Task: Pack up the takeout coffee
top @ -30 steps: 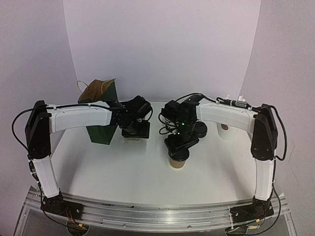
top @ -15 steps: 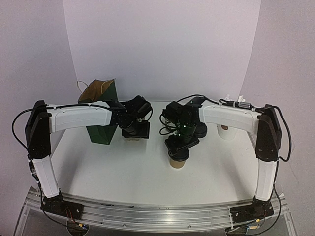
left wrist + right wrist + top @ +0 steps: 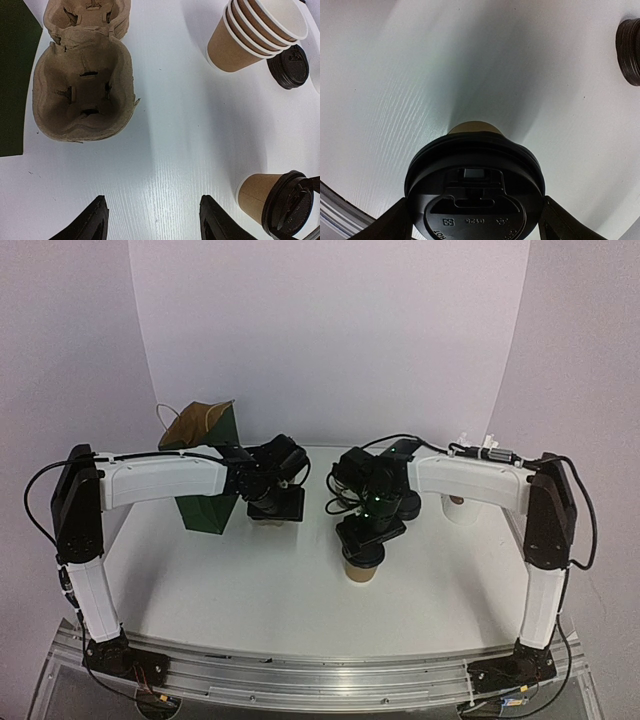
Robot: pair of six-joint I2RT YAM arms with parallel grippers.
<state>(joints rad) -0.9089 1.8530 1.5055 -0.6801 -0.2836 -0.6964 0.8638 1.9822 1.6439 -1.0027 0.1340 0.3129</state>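
right arm [image 3: 470,480] has swung its elbow out slightly. right gripper [image 3: 362,545] sits straight over the upright cup [image 3: 361,573], mid-table [image 3: 250,585] near the front edge, fingers [image 3: 400,222] flanking the lid [image 3: 475,190]; clamped or not, can't tell. left gripper [image 3: 155,225] open, empty, farther off.

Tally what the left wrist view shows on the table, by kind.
Lidded kraft cup: 1
Stack of nested kraft cups: 1
Pile of loose black lids: 1
Pulp cup carrier: 1
Green bag: 1
Total: 5
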